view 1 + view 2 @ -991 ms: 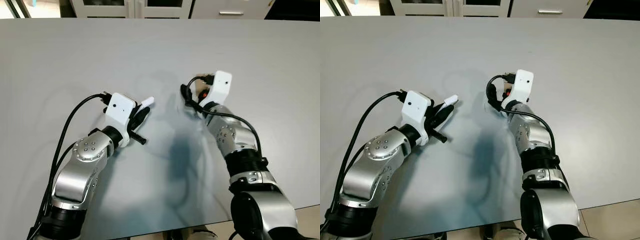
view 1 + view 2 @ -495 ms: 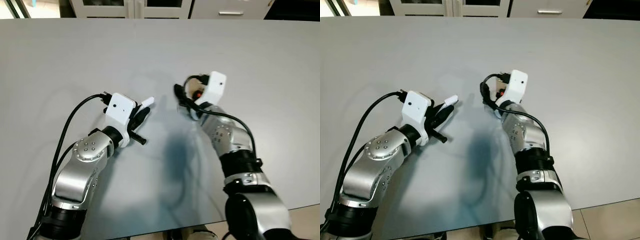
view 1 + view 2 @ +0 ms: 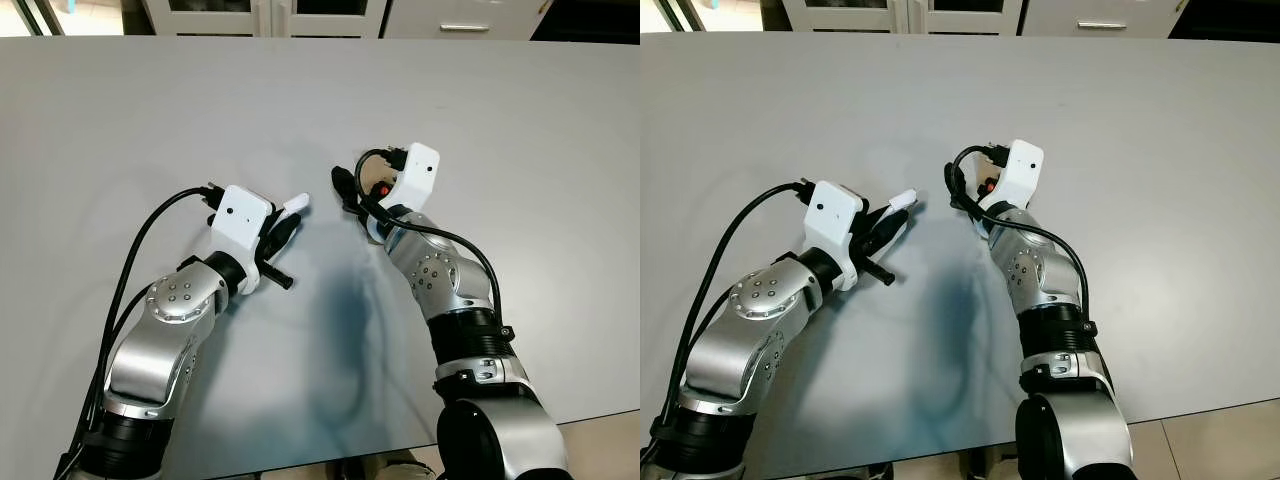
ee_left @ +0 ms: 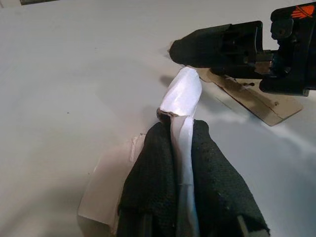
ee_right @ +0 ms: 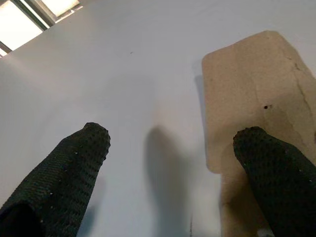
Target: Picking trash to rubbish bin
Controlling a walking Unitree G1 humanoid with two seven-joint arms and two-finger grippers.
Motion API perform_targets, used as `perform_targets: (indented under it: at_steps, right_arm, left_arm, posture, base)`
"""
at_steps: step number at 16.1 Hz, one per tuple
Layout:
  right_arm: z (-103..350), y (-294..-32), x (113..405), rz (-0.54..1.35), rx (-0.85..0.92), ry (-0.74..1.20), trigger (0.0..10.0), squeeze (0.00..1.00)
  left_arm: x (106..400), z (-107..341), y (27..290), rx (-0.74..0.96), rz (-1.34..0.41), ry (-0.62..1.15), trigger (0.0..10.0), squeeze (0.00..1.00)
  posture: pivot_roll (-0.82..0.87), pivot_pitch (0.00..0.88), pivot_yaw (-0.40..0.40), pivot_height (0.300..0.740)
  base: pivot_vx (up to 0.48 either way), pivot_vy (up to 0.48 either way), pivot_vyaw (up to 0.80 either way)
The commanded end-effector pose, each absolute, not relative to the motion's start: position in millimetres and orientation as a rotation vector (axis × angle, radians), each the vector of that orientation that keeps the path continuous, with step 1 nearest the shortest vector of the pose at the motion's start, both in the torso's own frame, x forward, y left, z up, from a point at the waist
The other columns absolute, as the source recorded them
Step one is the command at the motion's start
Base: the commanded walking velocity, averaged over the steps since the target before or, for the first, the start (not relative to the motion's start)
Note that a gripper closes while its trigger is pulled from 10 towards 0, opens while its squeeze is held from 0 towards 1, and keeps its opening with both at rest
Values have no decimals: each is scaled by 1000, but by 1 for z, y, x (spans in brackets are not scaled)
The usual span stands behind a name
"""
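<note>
Grey, matte table (image 3: 150, 110) spreading wide under both silver arms, with white cabinet fronts (image 3: 270, 15) along its far edge. Left gripper (image 4: 180, 131) held low over the tabletop, left of centre, its two black fingers (image 4: 148, 173) pressed tight together on a white strip of paper (image 4: 183, 94), the strip's free end poking out past the fingertips toward the right arm. Same strip seen from the head as a small white tab (image 3: 295, 205) at the tip of the left claw, just clear of the surface. More pale paper (image 4: 106, 185) tucked under the left fingers, close against them; not clear whether one piece with the strip or separate. Right gripper (image 5: 173, 148) down near the table's middle, just across from the left one, fingers (image 5: 74, 163) spread wide apart and holding nothing. Flat tan piece of cardboard (image 5: 252, 89) lying on the table beneath that claw, one fingertip over its near corner, the other over bare grey surface beside it. From the left wrist, the same cardboard (image 4: 256, 101) lying flat under the right gripper's black body, near the white strip's end but apart from it. Black cable (image 3: 135, 250) looping from the left wrist camera housing back along the forearm.
</note>
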State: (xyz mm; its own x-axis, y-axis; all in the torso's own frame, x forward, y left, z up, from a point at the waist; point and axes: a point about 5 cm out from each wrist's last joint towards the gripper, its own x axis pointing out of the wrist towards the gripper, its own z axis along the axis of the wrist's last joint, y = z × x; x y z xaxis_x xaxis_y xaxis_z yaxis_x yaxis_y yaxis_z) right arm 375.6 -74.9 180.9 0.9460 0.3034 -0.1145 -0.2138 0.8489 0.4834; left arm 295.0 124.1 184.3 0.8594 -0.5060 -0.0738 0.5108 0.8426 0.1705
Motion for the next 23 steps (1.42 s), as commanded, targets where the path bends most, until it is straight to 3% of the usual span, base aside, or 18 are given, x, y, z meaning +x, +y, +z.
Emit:
perform_targets:
  at_steps: [1,8,13,23]
  right_arm:
    - [188,-85,376,244,498,166,10000,0]
    - [218,-104,383,204,489,54,10000,0]
    - [189,-116,386,167,250,91,10000,0]
    - [158,-105,381,268,171,187,10000,0]
  left_arm:
    - [293,186,120,183,-564,17,10000,0]
    - [293,187,118,180,-581,15,10000,0]
    - [292,184,118,180,-583,24,10000,0]
    - [292,185,118,180,-586,22,10000,0]
  posture:
    - [50,247,-98,740]
    - [43,245,-83,740]
    - [49,252,-86,740]
    - [46,252,-84,740]
  base:
    - [0,0,0]
    - [0,0,0]
    - [0,0,0]
    - [0,0,0]
